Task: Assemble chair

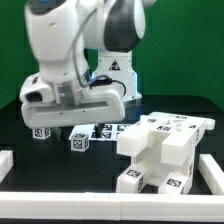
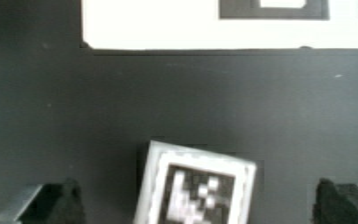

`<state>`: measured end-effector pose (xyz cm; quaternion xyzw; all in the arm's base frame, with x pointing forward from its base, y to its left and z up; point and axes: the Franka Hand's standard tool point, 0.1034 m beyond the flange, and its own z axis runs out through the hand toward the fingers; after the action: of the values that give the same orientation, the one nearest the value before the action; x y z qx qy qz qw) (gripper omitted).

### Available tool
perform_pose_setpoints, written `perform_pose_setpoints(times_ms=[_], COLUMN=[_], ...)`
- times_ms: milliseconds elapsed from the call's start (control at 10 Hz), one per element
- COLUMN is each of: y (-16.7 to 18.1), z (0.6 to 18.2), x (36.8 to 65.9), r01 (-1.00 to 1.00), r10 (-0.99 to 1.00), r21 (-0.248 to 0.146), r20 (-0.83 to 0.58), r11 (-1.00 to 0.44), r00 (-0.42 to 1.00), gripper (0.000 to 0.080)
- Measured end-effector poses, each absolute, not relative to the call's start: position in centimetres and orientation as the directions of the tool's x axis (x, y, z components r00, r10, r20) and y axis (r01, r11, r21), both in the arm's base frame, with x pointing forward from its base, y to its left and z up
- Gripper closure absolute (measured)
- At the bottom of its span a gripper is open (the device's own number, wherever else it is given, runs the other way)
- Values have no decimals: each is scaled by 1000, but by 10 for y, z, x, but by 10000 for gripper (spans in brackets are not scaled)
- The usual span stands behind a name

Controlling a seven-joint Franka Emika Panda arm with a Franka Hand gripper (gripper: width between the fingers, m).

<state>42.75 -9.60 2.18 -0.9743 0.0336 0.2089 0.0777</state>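
The partly joined chair [image 1: 160,150], matte white blocks with small tags, stands at the exterior view's right. A small white tagged chair piece [image 1: 79,141] lies on the black table just below my gripper [image 1: 73,126]. Another small tagged piece [image 1: 42,131] lies further to the exterior view's left. In the wrist view the tagged piece [image 2: 202,185] sits between my two dark fingertips [image 2: 51,205], which stand wide apart on either side without touching it. My gripper [image 2: 201,205] is open.
The marker board [image 1: 105,128] lies behind the small pieces and also shows in the wrist view [image 2: 176,30]. White rails border the table at the front [image 1: 100,205] and at both sides [image 1: 210,172].
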Motion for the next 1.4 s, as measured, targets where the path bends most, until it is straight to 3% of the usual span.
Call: perform_pose_setpoints(times_ms=[200,400,500,700,800,1200,1400], y=[-100,-95,-94,-87,-92,-98,-94], z=[26,23,20,17,6,6,2], x=[442,438,439,432,445,438,423], r01=[-160,-165,-184,-336,-296,-299,-327], r10=[-38,7,-5,-148,-104,-85,-117], r21=[-155,-175,-162,-1,-49,-65,-20], r20=[-591,-705,-738,-896,-873,-882,-912], r11=[-975,-971,-970,-942,-954,-952,-945], r00=[805,709,675,418,476,463,394], gripper=[151,151,151,151,151,151,151])
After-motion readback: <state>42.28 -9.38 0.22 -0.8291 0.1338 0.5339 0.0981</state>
